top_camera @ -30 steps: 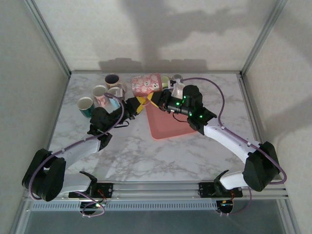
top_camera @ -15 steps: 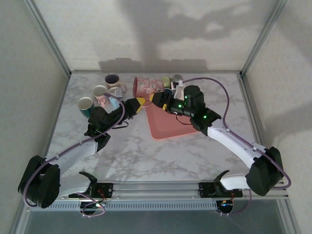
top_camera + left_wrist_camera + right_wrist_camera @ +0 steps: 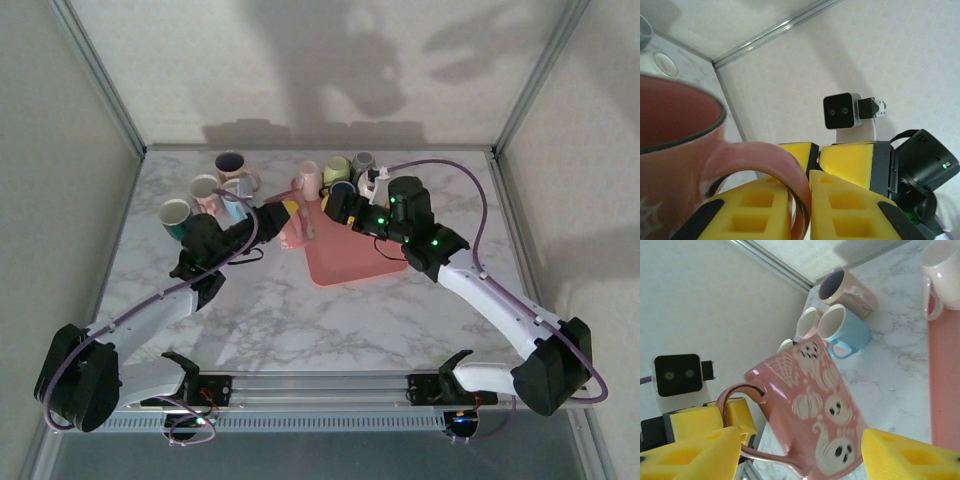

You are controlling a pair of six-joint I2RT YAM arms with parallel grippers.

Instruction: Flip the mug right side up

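My left tool (image 3: pixel 800 200) gripped the mug (image 3: pixel 825 405) by its handle (image 3: pixel 771 156) alone at ten o'clock of the tray (image 3: pixel 350 265), my right tool (image 3: pixel 335 208) wide beside it, so the mug might have pivoted and dropped.

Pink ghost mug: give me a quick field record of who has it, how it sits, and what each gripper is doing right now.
mug: pink ghost mug, tilted, not standing upright
location: at the left edge of the pink tray
left gripper: shut on the mug's handle
right gripper: open, fingers spread clear of the mug, no grip
resting or lifted: lifted
nearby: mug cluster at back left
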